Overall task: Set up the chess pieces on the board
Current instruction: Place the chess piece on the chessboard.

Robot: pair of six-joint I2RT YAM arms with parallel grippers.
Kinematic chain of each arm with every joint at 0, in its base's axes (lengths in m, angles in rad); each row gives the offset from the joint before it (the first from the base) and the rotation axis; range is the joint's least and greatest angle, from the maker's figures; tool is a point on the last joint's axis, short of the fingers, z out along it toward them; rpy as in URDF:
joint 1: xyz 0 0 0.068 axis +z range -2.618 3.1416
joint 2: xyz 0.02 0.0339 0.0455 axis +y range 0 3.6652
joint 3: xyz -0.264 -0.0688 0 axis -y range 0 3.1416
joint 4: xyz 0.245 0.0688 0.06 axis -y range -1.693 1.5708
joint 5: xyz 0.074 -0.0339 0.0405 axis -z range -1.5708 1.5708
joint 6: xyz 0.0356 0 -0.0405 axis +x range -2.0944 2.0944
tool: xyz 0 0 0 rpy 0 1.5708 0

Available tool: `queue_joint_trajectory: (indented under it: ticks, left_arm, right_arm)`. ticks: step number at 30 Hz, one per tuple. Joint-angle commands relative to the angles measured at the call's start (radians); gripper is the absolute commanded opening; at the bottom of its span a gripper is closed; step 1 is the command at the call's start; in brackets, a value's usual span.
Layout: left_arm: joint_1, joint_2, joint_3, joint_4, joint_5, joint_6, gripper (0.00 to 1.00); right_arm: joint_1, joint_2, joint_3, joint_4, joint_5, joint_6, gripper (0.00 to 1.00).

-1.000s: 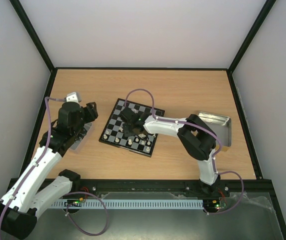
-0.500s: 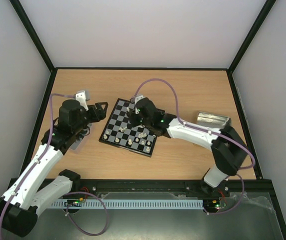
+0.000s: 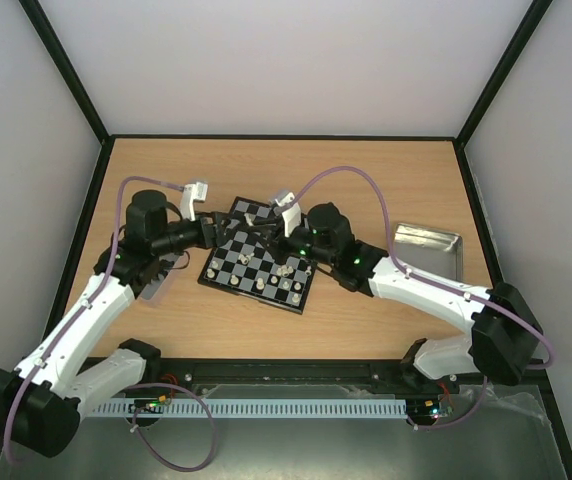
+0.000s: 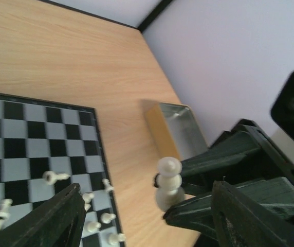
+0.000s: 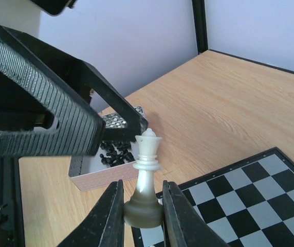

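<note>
Right wrist view: white piece (image 5: 147, 180) upright, long axis vertical, pinched at its base by right gripper (image 5: 143, 208), over board's (image 3: 228, 250) left edge; left gripper (image 4: 146, 195) spread wide, flanking it, nearer for handover.

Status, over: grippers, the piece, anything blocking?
Right gripper shut on white piece, gripped at its base, upright. Left gripper open, facing that piece close up. Board only partly set; nothing between the open fingers and the piece.
</note>
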Motion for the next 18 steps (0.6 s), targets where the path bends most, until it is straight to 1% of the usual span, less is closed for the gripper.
queue_joint_trajectory:
  ticks: [1,5,9,10,14,18]
  left_arm:
    - [0.006,0.03,0.025,0.1,0.241,-0.062,0.66]
    - [0.009,0.039,0.025,0.122,0.276,-0.079,0.56]
    - [0.009,0.066,0.026,0.123,0.309,-0.087,0.42]
    - [0.008,0.074,0.028,0.116,0.317,-0.088,0.4]
    - [0.012,0.102,0.051,0.047,0.321,-0.052,0.38]
    - [0.019,0.12,0.069,0.025,0.361,-0.051,0.38]
  right_arm:
    - [0.004,-0.029,-0.02,0.054,-0.04,-0.058,0.16]
    - [0.003,-0.031,-0.022,0.055,-0.061,-0.073,0.16]
    - [0.003,-0.033,-0.023,0.047,-0.079,-0.095,0.16]
    - [0.003,-0.035,-0.025,0.047,-0.079,-0.101,0.16]
    - [0.004,-0.051,-0.039,0.051,-0.093,-0.129,0.15]
    - [0.004,-0.067,-0.051,0.052,-0.111,-0.17,0.15]
